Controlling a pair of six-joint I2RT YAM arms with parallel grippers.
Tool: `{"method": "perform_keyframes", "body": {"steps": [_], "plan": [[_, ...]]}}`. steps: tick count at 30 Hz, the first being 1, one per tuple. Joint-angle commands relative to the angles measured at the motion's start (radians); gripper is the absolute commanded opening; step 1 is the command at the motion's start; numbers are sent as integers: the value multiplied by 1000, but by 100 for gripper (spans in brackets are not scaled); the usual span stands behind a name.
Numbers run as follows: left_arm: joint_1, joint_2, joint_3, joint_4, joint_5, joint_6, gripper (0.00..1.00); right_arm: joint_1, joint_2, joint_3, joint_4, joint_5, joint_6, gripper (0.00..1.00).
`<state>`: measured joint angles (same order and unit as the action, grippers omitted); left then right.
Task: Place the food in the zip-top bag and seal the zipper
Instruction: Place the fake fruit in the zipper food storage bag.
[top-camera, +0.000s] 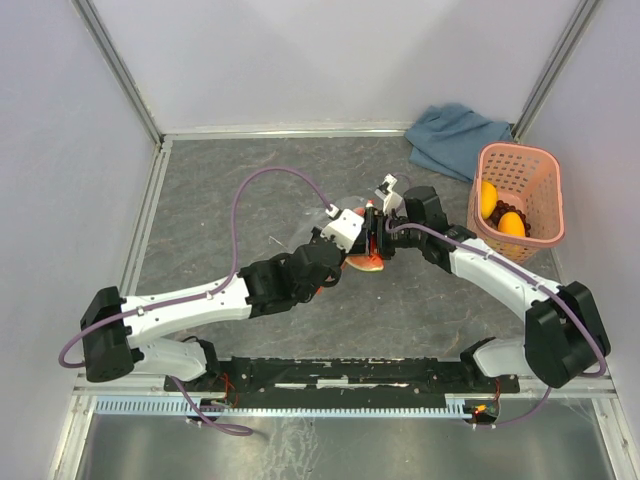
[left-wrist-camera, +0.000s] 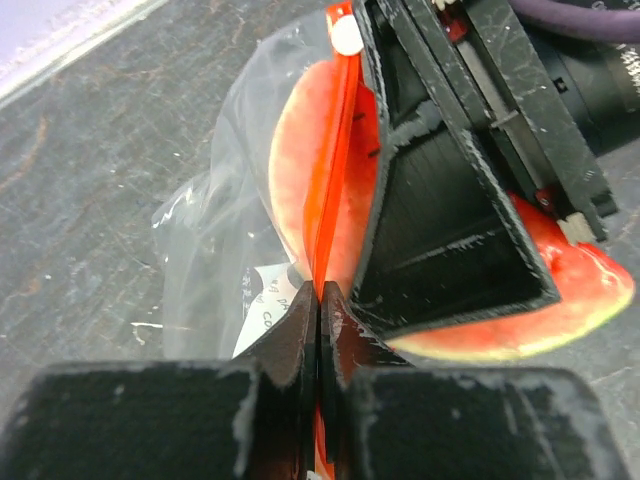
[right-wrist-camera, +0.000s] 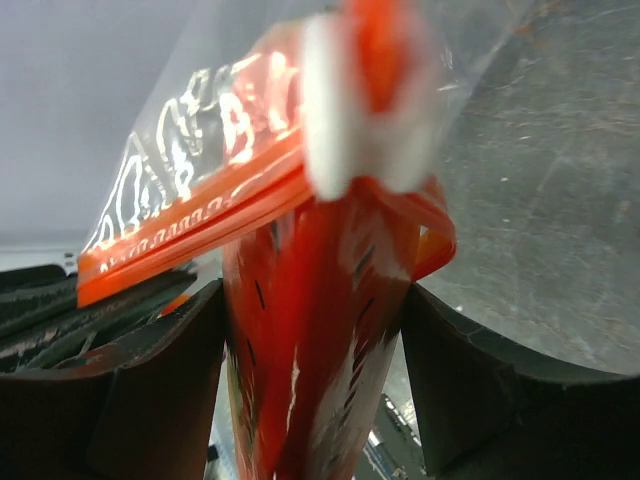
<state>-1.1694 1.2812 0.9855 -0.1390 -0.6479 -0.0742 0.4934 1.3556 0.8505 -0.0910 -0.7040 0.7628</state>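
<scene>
Grey worktop (top-camera: 200, 200) from above: we see the clear bag (top-camera: 300, 228) at centre, fruit (top-camera: 510, 222) in a pink basket (top-camera: 520, 150). Left wrist: left fingers (left-wrist-camera: 300, 340) pinch the red zipper (left-wrist-camera: 335, 150). Right wrist: right fingers (right-wrist-camera: 170, 370) clasp the watermelon wedge (right-wrist-camera: 310, 340) at the bag's mouth.

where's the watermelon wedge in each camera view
top external: table centre, where the two arms meet; watermelon wedge mostly hidden under them.
left wrist: centre to right, behind the zipper, pale rind at lower right.
right wrist: centre, upright between the fingers of the right gripper.
shared landmark: the red-orange zipper beside the wedge, clear in both wrist views.
</scene>
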Motion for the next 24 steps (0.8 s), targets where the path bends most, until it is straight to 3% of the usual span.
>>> {"method": "perform_keyframes", "body": {"steps": [1,8,24], "plan": [[-7,-56,-7,47,66,-134,3,3,-38,17,-24,170,-30,43],[-7,-31,0,102,155,-206,3,8,-84,20,-72,228,-89,43],[1,32,18,259,60,-401,3,13,-220,139,-347,236,-256,52]]}}
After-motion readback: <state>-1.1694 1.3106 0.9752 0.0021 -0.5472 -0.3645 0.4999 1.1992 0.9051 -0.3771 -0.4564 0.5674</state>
